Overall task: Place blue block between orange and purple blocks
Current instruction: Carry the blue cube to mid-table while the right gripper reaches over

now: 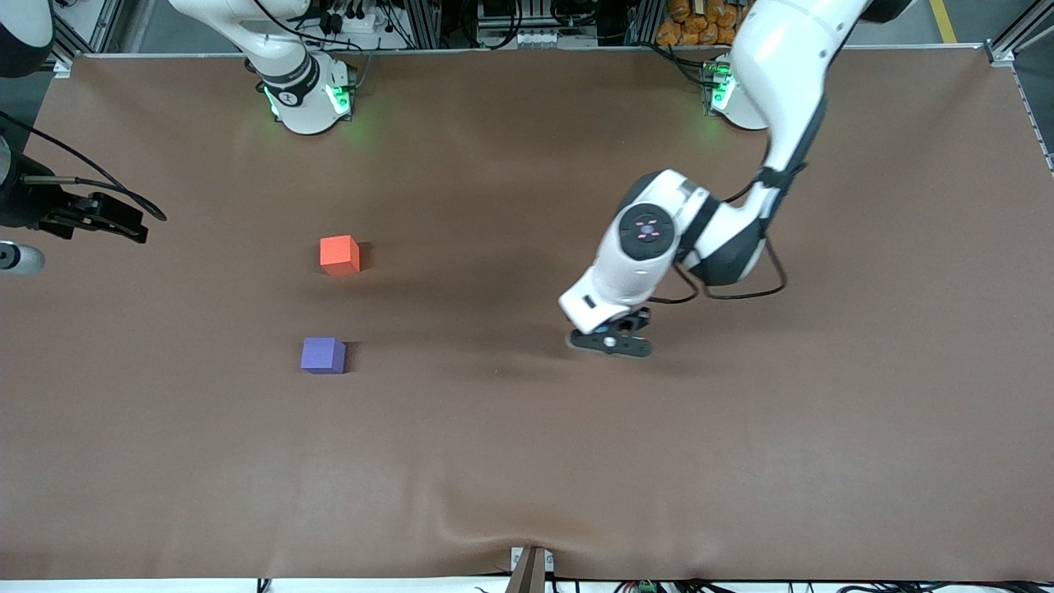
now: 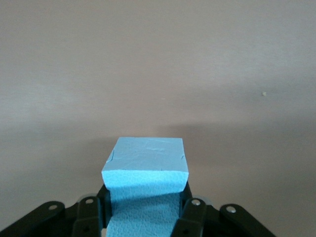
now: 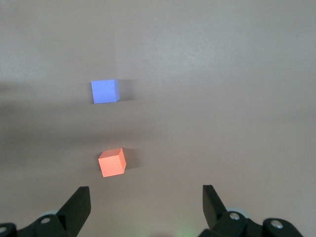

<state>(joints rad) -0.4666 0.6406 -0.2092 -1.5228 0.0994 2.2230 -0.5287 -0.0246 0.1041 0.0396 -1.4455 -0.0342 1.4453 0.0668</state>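
Left hand [image 2: 143, 219] clenched on blue block [image 2: 146, 162]: lift clear of counter [image 1: 741, 461], carry level toward gap between orange block [image 1: 339, 254] and purple block [image 1: 323, 355]; right hand [image 3: 145, 205] released, waiting.

Even, diffuse overhead light, fairly bright; no glare on matte tabletop [image 1: 527, 461]. Soft short shadows beside orange block [image 1: 339, 254] & purple block [image 1: 323, 355], broader dim patch near left arm. Front view sharp. Wrist views softer w/ darker corners; blue block [image 2: 146, 163] close-up, grainy.
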